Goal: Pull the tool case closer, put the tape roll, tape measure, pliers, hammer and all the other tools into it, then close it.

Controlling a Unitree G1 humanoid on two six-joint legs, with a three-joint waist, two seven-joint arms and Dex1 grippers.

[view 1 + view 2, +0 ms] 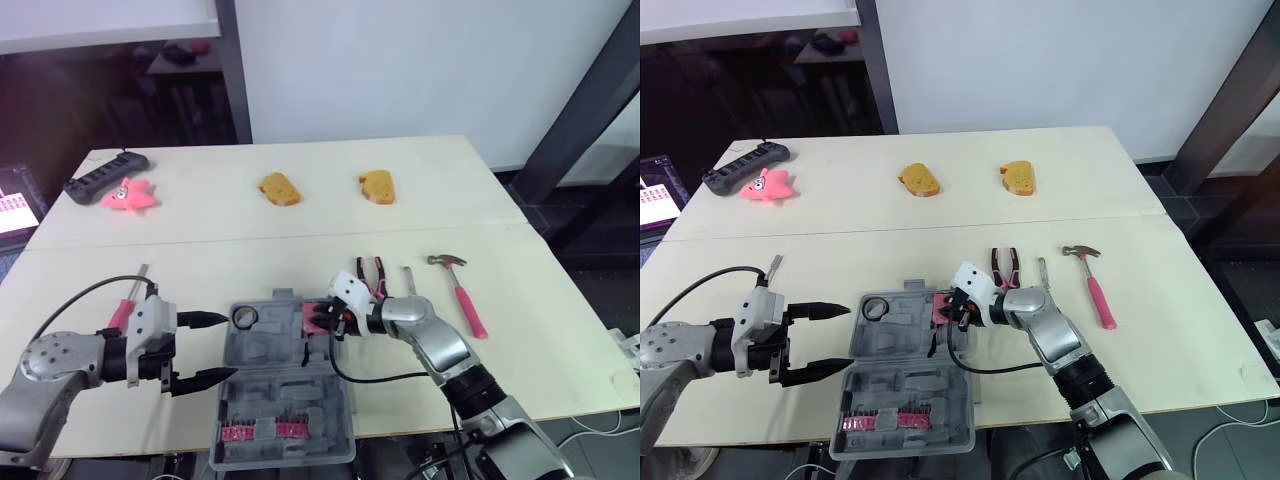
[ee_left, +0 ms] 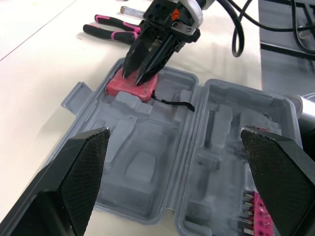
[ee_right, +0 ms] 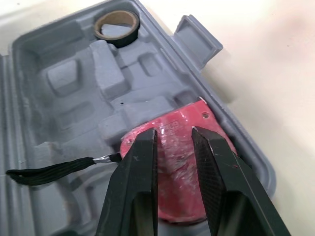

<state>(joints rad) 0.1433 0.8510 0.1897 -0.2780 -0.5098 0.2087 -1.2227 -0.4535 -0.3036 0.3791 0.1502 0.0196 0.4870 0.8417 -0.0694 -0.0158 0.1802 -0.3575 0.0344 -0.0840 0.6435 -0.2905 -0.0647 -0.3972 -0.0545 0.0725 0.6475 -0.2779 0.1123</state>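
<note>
The grey tool case [image 1: 285, 395] lies open near the table's front edge. A black tape roll [image 1: 245, 318] sits in its far-left pocket. The pink tape measure [image 3: 172, 169] lies in the far-right corner of the case, its black strap trailing inward. My right gripper [image 3: 174, 135] hovers just over it, fingers a narrow gap apart and gripping nothing. My left gripper [image 1: 228, 347] is wide open at the case's left side. Pink-handled pliers [image 1: 372, 272], a small metal tool [image 1: 411, 280] and a pink-handled hammer [image 1: 462, 292] lie on the table right of the case. A pink-handled screwdriver [image 1: 125, 305] lies behind my left gripper.
A row of pink bits [image 1: 262, 430] sits in the case's near half, which overhangs the table edge. Far across the table are two yellow sponge-like pieces [image 1: 280, 188] [image 1: 377, 186], a pink star toy [image 1: 130, 195] and a black controller [image 1: 105, 175].
</note>
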